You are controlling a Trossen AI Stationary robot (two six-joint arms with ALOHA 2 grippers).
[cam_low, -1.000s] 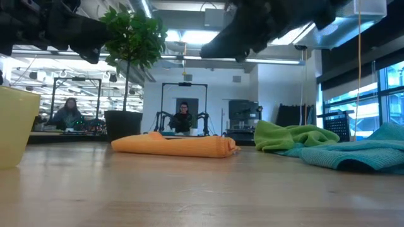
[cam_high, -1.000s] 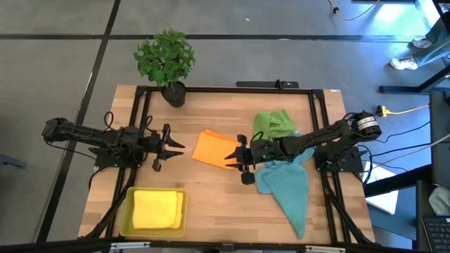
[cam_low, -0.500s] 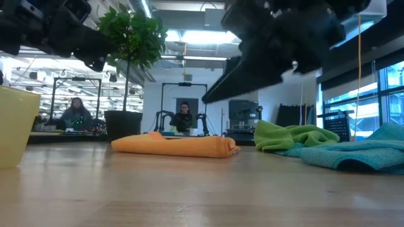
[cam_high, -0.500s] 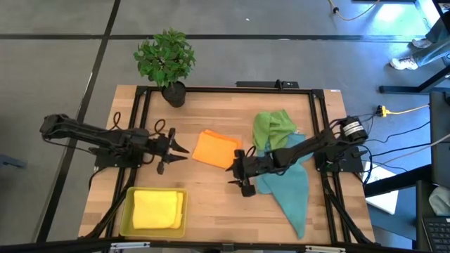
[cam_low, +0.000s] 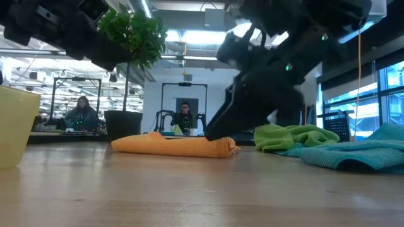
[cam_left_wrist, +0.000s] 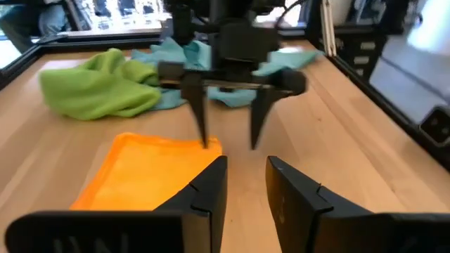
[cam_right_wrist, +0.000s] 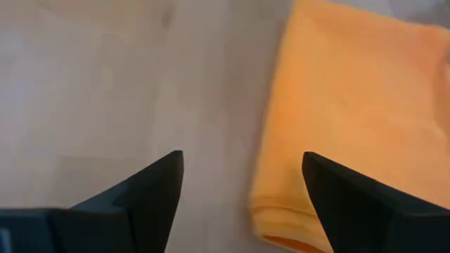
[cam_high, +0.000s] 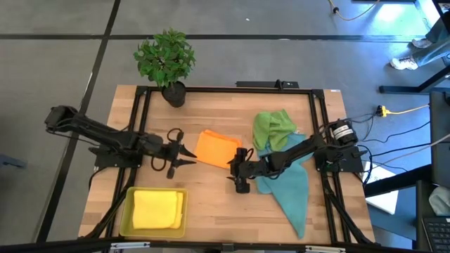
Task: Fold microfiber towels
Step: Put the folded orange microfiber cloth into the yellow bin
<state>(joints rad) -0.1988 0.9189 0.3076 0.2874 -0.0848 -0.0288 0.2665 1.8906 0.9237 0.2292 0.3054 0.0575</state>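
A folded orange towel (cam_high: 215, 148) lies flat at the table's middle. My right gripper (cam_high: 230, 170) stands open over the towel's right near corner (cam_right_wrist: 278, 214), pointing down. One finger (cam_right_wrist: 351, 197) is above the cloth and the other (cam_right_wrist: 144, 190) is above bare wood. My left gripper (cam_left_wrist: 246, 165) is open and holds nothing; it hangs above the table just left of the orange towel (cam_left_wrist: 151, 172). A green towel (cam_high: 273, 125) and a teal towel (cam_high: 290, 188) lie crumpled at the right. A yellow towel (cam_high: 156, 209) lies in a yellow tray (cam_high: 125, 214). My right gripper has one fingertip (cam_left_wrist: 205, 139) down at the orange towel's corner (cam_left_wrist: 213, 145), coming from above on a slant from the table's right. I cannot tell whether that fingertip touches the cloth.
A potted plant (cam_high: 166, 62) stands at the table's far left. The yellow tray sits at the near left corner. Bare wood (cam_high: 211, 204) lies between the tray and the teal towel. People sit in the room beyond the table (cam_low: 184, 116).
My right gripper has sunk toward the table beside the orange towel, shifted a little toward the near edge, and opened wider. My left gripper has moved toward the table's right, up to the orange towel's left edge. The towels have kept still.
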